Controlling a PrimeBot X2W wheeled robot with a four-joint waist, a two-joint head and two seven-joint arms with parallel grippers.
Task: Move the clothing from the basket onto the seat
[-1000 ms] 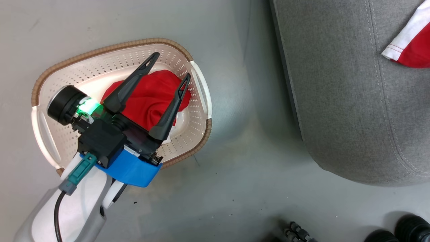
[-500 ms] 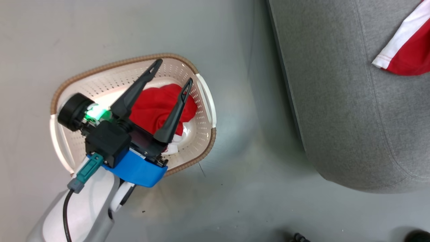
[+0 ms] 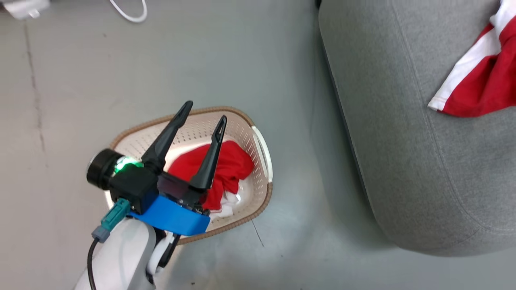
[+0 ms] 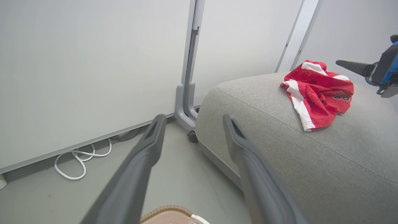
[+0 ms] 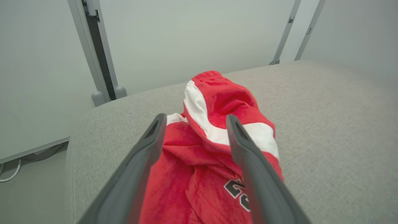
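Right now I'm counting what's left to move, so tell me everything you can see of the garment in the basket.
The garment is soft bright red fabric, crumpled into a loose heap with white trim showing at its near edge. It lies on the bottom of the cream basket, toward its right end. The open left claw hangs above it, gripping nothing.

right gripper [image 5: 196,118] spread wide — red garment [image 5: 214,143] lying on grey sofa [image 5: 326,124]
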